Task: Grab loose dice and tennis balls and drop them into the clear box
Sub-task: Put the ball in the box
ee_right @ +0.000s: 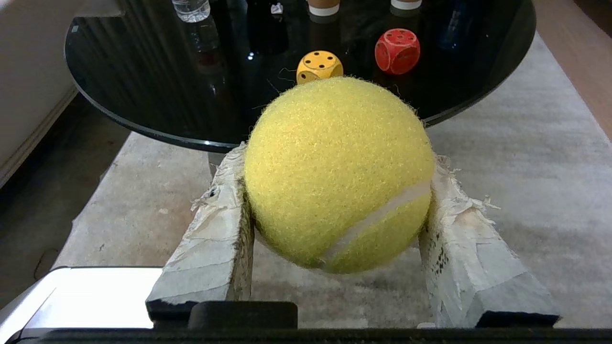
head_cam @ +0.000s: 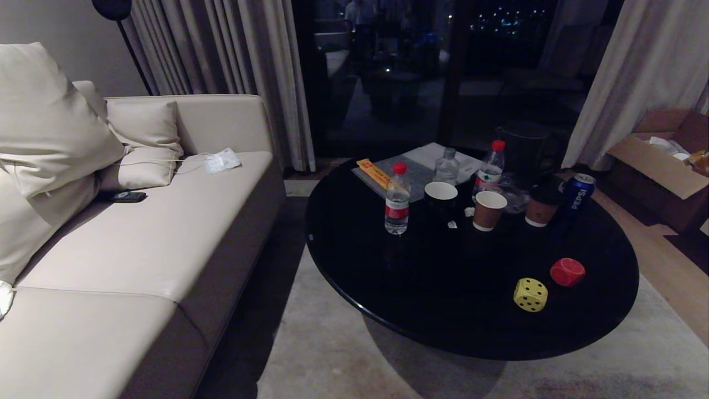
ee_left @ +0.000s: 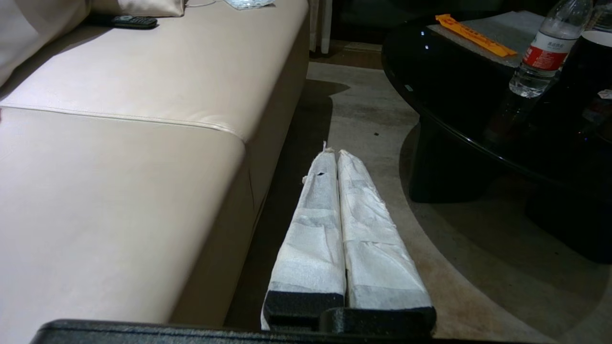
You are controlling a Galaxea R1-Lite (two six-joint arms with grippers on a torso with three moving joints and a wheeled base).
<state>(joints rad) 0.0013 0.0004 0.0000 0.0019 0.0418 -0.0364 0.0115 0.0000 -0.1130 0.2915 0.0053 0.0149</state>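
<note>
Tennis ball (ee_right: pixel 337 172): clamped between my right fingers (ee_right: pixel 215 224), held in the air over the rug (ee_right: pixel 526 157), just short of the tabletop's near edge
My right gripper (ee_right: pixel 334 167): closed on the ball, one taped pad pressing each side; it does not show in the head view
Yellow die (head_cam: pixel 530 294): sits on the black round tabletop (head_cam: pixel 388 277) near its front edge, dark pips showing
Red die (head_cam: pixel 567 271): just beside the yellow one, a little further back and to the right, apart from it
My left gripper (ee_left: pixel 334 155): hangs low between the sofa and the tabletop, its white-wrapped fingers (ee_left: pixel 315 229) pressed together with nothing between them
Further back on the tabletop: a water bottle with a red cap (head_cam: pixel 397 199), a black cup (head_cam: pixel 441 200), a brown paper cup (head_cam: pixel 489 210), a lidded brown cup (head_cam: pixel 541 206), a blue Pepsi can (head_cam: pixel 579 193) and two more bottles behind
Sofa (head_cam: pixel 138 249): pale, on the left, with cushions and a dark phone (head_cam: pixel 128 197) on the seat
Cardboard box (head_cam: pixel 662 155): open, on the floor at far right
</note>
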